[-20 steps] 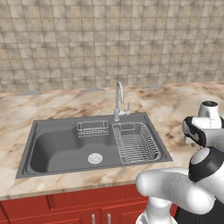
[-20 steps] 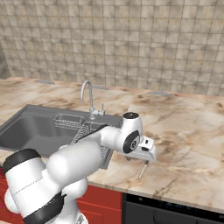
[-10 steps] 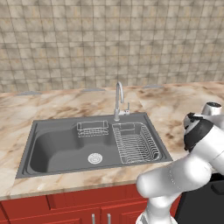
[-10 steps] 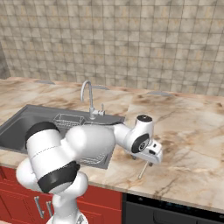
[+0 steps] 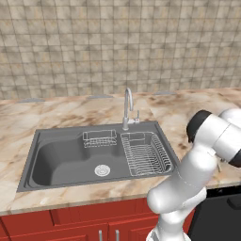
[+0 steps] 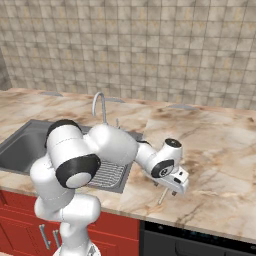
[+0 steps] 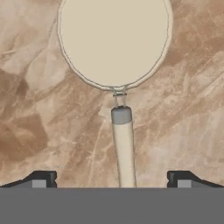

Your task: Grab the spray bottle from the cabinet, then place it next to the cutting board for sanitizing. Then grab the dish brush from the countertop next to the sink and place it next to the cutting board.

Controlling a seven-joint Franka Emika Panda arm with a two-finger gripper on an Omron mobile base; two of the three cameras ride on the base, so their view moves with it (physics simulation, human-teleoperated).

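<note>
In the hand view, the pale dish brush with a round cream head and slim stick handle [image 7: 124, 144] is seen lying on the beige marbled stone countertop [image 7: 35, 109], its handle running down between the spread dark fingertips [image 7: 43, 178] of the two-finger gripper [image 7: 111, 179], which are not touching it. From the right base view, the gripper [image 6: 175, 186] is seen low over the countertop [image 6: 220, 165], right of the dark grey rectangular sink [image 6: 25, 150] with its curved chrome tap [image 6: 100, 106]. The wire dish rack [image 5: 145, 151] is shown plainly in the left base view.

Surface [image 6: 220, 150]: polished beige stone with brown veins. Sink [image 5: 61, 162]: matt dark grey basin; tap [image 5: 127, 106] glossy chrome; racks [image 5: 146, 153] thin bright wire. Brush [image 7: 124, 144]: smooth pale handle, grey collar, flat matt cream head. Wall [image 5: 117, 42]: mottled beige tiles. Cupboard fronts [image 5: 70, 223]: red painted wood.
</note>
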